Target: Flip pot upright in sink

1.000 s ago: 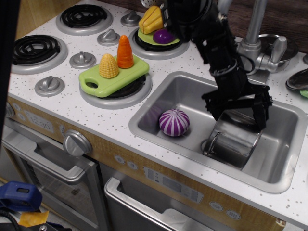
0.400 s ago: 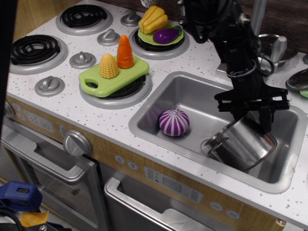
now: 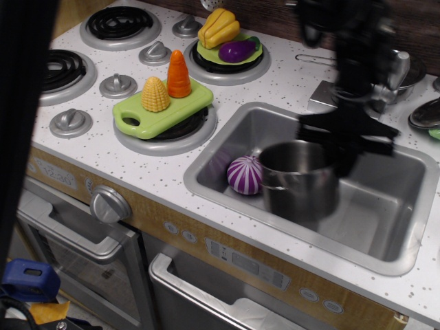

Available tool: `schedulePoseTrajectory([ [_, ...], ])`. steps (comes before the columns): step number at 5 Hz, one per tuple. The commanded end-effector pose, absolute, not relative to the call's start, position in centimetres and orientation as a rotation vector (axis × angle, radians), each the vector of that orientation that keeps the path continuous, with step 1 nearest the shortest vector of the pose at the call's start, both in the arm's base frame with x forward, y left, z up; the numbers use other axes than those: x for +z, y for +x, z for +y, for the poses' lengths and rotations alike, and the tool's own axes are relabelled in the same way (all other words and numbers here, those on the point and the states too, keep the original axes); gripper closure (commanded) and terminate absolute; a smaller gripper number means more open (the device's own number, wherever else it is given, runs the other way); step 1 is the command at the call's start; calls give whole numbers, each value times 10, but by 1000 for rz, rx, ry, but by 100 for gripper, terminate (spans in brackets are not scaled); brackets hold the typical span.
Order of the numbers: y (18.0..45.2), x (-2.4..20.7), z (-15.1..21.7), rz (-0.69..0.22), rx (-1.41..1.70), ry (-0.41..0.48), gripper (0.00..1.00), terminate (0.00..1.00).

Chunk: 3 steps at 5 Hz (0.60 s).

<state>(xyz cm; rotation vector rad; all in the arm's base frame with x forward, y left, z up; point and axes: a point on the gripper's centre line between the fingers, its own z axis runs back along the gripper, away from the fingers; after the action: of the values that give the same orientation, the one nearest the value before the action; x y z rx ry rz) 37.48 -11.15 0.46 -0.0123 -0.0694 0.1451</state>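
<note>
The shiny steel pot (image 3: 299, 182) stands upright with its mouth up, in the middle of the sink (image 3: 227, 130), blurred by motion. I cannot tell if it rests on the basin floor or hangs just above it. My black gripper (image 3: 342, 146) comes down from above and is shut on the pot's far right rim. The purple striped ball (image 3: 244, 175) lies right beside the pot on its left, partly hidden by it.
A green cutting board (image 3: 163, 106) with a corn cob and a carrot lies on the burner left of the sink. A plate with a yellow fruit and an eggplant (image 3: 237, 49) sits on the back burner. The faucet (image 3: 388, 72) stands behind the sink.
The pot lay tipped on its side at the sink's right. It now stands mouth up and has moved left toward the ball. The gripper moved left with it.
</note>
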Motion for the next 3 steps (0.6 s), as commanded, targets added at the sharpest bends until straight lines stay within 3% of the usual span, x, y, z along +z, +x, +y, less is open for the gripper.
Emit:
schedulePoseTrajectory([
  [1, 387, 24, -115, -130, 126, 20, 100, 0],
  [2, 386, 22, -114, -166, 107, 86, 0, 0],
  [3, 386, 22, -114, -166, 107, 86, 0, 0],
])
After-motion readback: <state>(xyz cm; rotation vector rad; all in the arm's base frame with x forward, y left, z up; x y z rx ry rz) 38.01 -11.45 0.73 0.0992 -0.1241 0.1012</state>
